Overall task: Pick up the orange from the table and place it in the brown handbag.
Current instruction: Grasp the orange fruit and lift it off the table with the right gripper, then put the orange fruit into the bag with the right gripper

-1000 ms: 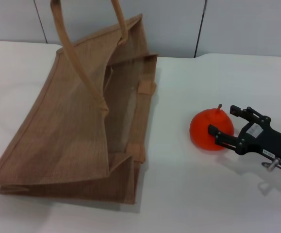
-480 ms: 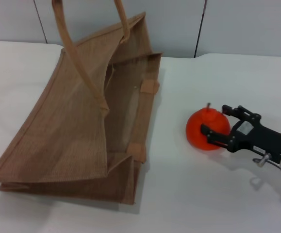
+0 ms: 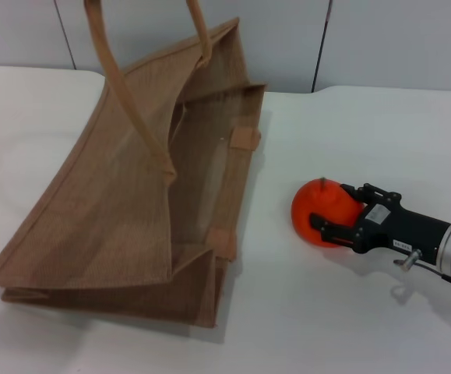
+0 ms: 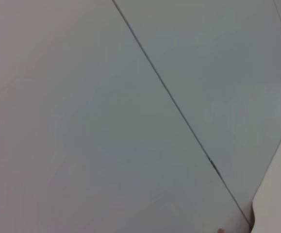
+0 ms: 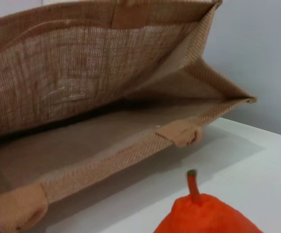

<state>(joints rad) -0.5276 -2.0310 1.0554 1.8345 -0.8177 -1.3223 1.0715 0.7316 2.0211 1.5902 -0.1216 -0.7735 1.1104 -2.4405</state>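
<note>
- One clear change: the orange (image 3: pixel 318 212) sits further toward the centre of the head view than it did a second ago, closer to the brown handbag (image 3: pixel 124 195), though white table (image 3: pixel 303 327) shows between them.
- The right gripper (image 3: pixel 336 212) has come along with it, reaching in from the lower right of the frame, black fingers open around the fruit's right side, one above and one below.
- Lifted or sliding? Not lifted; the orange looks low, near the table.
- The stem, plain a second ago, barely shows from the head now, so the fruit has turned a bit between the fingers.
- From the right wrist, the orange (image 5: pixel 206 213) fills the bottom edge, stem up, with the bag's open mouth (image 5: pixel 106 111) gaping straight ahead.
- That reads as the reach underway: grasp not yet made, mouth lined up, drop-off yet to come.
- The left arm is out of sight; its wrist camera shows only blank grey panels.
</note>
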